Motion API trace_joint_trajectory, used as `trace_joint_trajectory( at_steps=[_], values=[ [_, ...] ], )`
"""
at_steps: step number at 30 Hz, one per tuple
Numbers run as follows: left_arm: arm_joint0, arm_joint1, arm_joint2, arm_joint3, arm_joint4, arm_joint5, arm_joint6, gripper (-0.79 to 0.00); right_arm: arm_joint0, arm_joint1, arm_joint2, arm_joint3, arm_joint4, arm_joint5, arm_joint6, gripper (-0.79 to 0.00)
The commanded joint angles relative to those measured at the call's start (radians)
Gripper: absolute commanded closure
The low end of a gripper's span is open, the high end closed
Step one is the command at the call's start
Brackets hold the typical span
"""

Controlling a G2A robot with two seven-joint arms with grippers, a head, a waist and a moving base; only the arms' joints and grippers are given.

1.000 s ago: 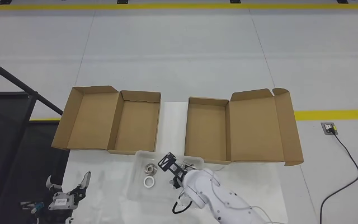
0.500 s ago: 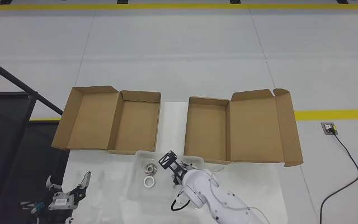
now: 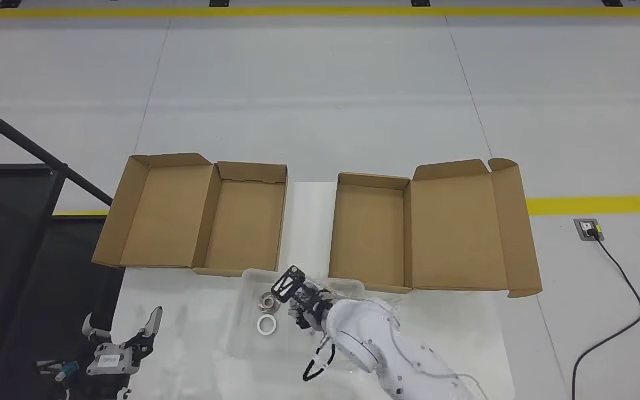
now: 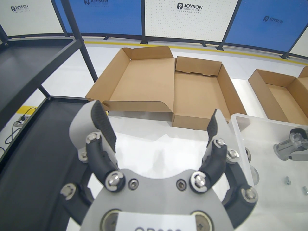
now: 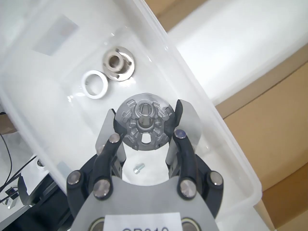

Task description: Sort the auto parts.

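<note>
Our right gripper (image 5: 147,115), clamping the grey disc (image 5: 144,131), is edging across the bin (image 5: 166,39); we are probably lifting it out.

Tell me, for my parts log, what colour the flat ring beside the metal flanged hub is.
White; the smooth round ring shows best in the right wrist view.

In the top view the white right arm comes up from the bottom edge, right of centre. Its right gripper (image 3: 298,292) sits at lower centre, tilted, fingers (image 5: 179,111) pinched on opposite rims of a grey disc (image 5: 144,126). The left gripper (image 3: 122,345) rests at lower left, fingers (image 4: 103,126) spread wide.
</note>
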Motion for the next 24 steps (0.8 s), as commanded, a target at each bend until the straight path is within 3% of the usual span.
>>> trace_joint_trajectory(
  at_steps=[1,6,10,18,24],
  values=[
    [0.0,0.0,0.0,0.0,0.0,0.0,0.0,-0.785,-0.028,0.014,0.037,-0.094,-0.019,-0.037,-0.005,0.0],
    [0.0,0.0,0.0,0.0,0.0,0.0,0.0,-0.785,-0.082,0.041,0.132,-0.266,-0.09,-0.083,-0.034,0.0],
    [0.0,0.0,0.0,0.0,0.0,0.0,0.0,-0.785,-0.101,0.05,0.185,-0.327,-0.202,-0.024,-0.073,0.0],
    [0.0,0.0,0.0,0.0,0.0,0.0,0.0,-0.785,0.045,0.045,0.258,-0.124,-0.118,-0.114,-0.114,0.0],
    [0.0,0.0,0.0,0.0,0.0,0.0,0.0,-0.785,0.051,0.045,0.262,-0.113,-0.114,-0.114,-0.115,0.0]
  ],
)
